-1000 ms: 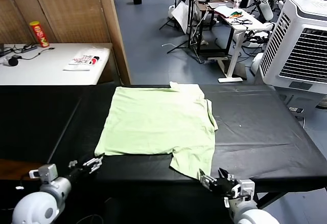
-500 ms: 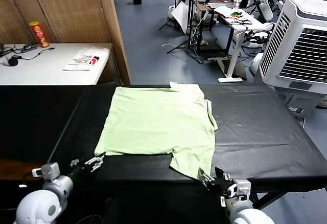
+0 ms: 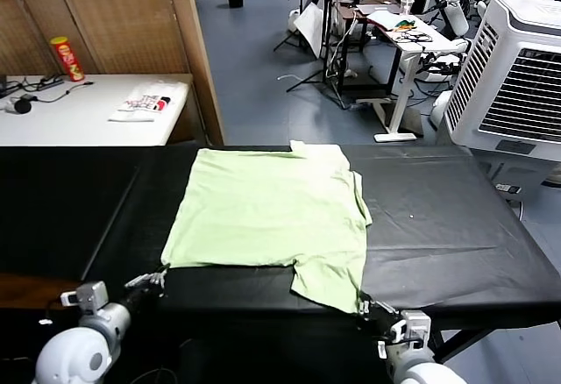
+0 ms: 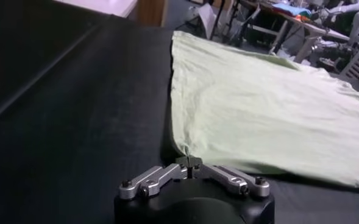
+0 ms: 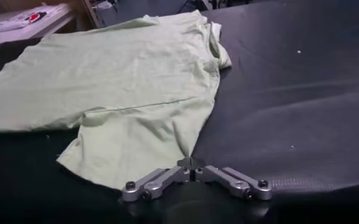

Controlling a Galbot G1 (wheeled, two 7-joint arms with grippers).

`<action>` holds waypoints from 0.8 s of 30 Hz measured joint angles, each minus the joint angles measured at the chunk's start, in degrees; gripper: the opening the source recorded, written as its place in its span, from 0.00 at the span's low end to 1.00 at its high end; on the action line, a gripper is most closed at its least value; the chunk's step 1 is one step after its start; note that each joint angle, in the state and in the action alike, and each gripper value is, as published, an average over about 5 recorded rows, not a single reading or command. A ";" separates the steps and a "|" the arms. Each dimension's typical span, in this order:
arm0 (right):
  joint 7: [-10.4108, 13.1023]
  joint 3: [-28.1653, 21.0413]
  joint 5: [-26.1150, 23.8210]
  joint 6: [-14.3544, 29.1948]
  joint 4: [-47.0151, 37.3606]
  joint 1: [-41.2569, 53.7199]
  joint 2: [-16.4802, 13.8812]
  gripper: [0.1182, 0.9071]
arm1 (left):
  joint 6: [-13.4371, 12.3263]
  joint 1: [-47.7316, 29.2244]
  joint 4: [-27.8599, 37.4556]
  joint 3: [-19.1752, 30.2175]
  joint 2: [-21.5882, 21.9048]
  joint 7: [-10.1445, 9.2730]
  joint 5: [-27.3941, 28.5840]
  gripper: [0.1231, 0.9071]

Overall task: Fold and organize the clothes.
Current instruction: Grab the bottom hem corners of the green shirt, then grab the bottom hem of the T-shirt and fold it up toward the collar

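Observation:
The clothes are one pale green T-shirt (image 3: 272,213), spread flat on the black table (image 3: 456,226), plain face up. My left gripper (image 3: 156,280) sits at the table's front edge and is shut on the shirt's near left corner (image 4: 180,148). In the left wrist view the left gripper (image 4: 189,162) has its tips pressed together with fabric between them. My right gripper (image 3: 366,306) is shut on the near right corner of the shirt (image 5: 136,115). In the right wrist view the right gripper (image 5: 190,162) pinches the hem where it meets the table.
A white side table (image 3: 79,125) at the back left carries a red can (image 3: 67,58) and a white packet with red print (image 3: 145,102). A wooden partition (image 3: 188,42) stands behind the table. A big white air cooler (image 3: 517,77) stands at the right.
Both grippers went from open to shut on the shirt's near corners. Both have moved only slightly, and the near corners are about where they were.

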 joint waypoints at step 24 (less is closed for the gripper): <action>-7.62 0.69 1.18 20.06 -15.63 16.24 -4.64 0.00 | -7.19 1.60 -8.93 0.45 -6.12 -1.93 6.22 0.00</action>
